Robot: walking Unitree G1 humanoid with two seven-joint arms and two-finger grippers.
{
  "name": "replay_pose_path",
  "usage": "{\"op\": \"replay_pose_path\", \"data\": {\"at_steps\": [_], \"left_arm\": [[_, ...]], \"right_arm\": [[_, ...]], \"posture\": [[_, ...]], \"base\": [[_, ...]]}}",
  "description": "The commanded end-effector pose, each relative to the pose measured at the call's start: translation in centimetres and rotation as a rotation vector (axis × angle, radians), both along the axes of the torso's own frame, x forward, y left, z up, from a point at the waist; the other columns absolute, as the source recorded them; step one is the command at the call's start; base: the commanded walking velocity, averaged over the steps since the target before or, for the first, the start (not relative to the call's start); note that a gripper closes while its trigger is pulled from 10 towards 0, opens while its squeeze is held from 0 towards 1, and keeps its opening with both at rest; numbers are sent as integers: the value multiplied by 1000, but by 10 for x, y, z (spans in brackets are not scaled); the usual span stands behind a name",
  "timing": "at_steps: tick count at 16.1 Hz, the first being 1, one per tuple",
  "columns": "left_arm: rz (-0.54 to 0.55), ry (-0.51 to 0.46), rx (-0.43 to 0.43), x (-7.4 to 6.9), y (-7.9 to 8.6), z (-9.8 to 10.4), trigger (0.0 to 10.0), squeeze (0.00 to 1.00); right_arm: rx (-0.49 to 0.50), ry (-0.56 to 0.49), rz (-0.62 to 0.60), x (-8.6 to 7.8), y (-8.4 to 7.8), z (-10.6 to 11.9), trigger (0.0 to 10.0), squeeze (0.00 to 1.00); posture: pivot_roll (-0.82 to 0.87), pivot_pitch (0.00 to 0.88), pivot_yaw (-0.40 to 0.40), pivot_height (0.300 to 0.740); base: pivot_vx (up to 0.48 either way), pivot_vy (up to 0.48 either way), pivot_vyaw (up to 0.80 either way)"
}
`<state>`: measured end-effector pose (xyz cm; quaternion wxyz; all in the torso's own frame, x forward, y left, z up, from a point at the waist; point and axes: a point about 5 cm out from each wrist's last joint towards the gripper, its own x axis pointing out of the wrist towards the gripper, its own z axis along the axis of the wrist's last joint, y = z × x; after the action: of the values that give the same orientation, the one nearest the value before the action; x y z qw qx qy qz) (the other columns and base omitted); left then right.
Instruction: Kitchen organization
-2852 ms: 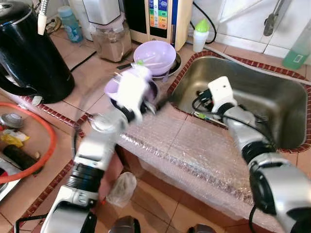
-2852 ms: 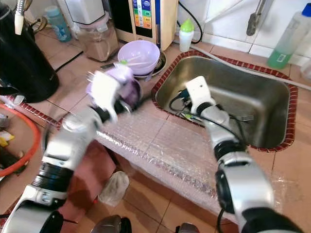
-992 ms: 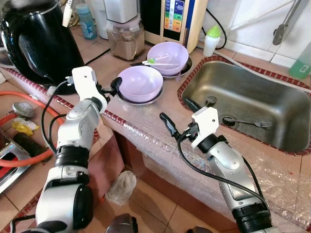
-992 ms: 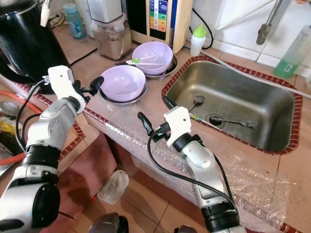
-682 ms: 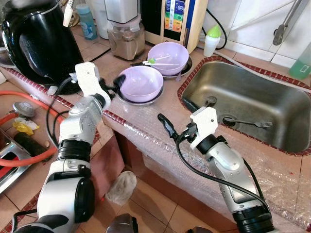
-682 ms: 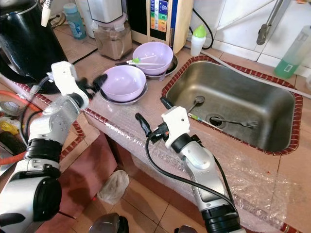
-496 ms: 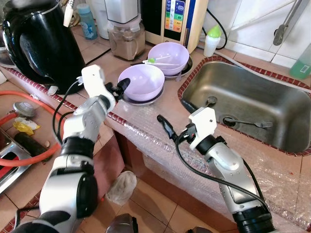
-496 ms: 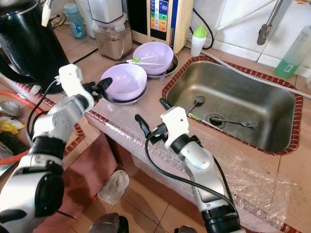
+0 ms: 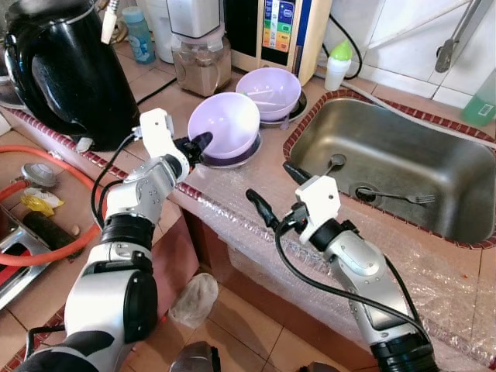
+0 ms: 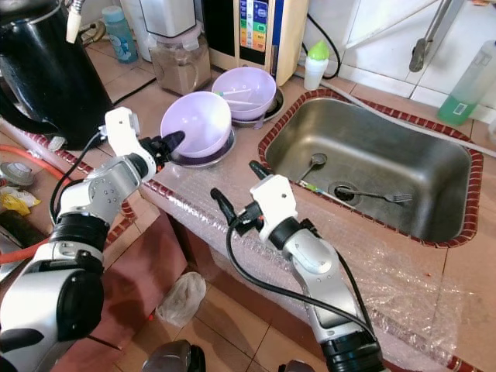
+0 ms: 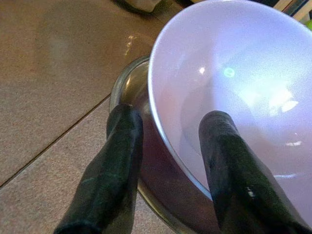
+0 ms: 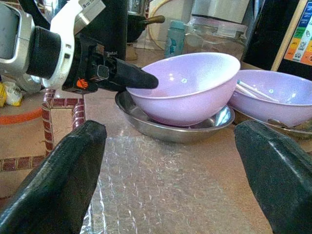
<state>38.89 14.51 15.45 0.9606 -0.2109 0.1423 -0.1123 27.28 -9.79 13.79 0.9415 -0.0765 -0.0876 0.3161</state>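
Note:
The near purple bowl [image 9: 225, 124] sits tilted on a steel plate [image 9: 236, 159], its far rim lifted. My left gripper [image 9: 198, 143] is open around the near rim; the left wrist view shows one finger [image 11: 122, 146] outside the bowl [image 11: 234, 87] and the other inside it. A second purple bowl [image 9: 269, 89] holding utensils stands just behind. My right gripper [image 9: 273, 188] hovers open over the bubble-wrapped counter edge in front of the bowls, holding nothing. Its wrist view looks at both bowls [image 12: 190, 83] from between its spread fingers [image 12: 63, 170].
A steel sink [image 9: 434, 167] at the right holds a fork [image 9: 387, 195] and a spoon [image 9: 333, 163]. A black kettle [image 9: 62, 70], a blender jar [image 9: 194, 62], a water dispenser [image 9: 279, 31] and a small bottle [image 9: 335, 62] line the back. Bubble wrap [image 9: 256, 225] covers the counter edge.
My left gripper reached the near bowl, put its open fingers around the rim and tipped it up on the plate. The right gripper moved out of the sink to over the counter edge and stayed open.

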Motion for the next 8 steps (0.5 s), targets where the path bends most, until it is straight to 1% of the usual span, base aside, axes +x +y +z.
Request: {"op": "replay_pose_path", "data": {"at_steps": [1, 5, 8], "left_arm": [[-2, 11, -1, 1, 1, 1, 0, 0], [-8, 10, 3, -1, 6, -3, 0, 0], [-34, 13, 5, -3, 8, -7, 0, 0]], "right_arm": [[-8, 0, 7, -1, 1, 1, 10000, 0], [-14, 7, 15, -1, 3, 0, 10000, 0], [-10, 29, -6, 0, 1, -3, 10000, 0]], "posture": [[-47, 18, 72, 740], [-40, 19, 67, 740], [-39, 19, 68, 740]], "base": [[0, 0, 0], [0, 0, 0], [0, 0, 0]]}}
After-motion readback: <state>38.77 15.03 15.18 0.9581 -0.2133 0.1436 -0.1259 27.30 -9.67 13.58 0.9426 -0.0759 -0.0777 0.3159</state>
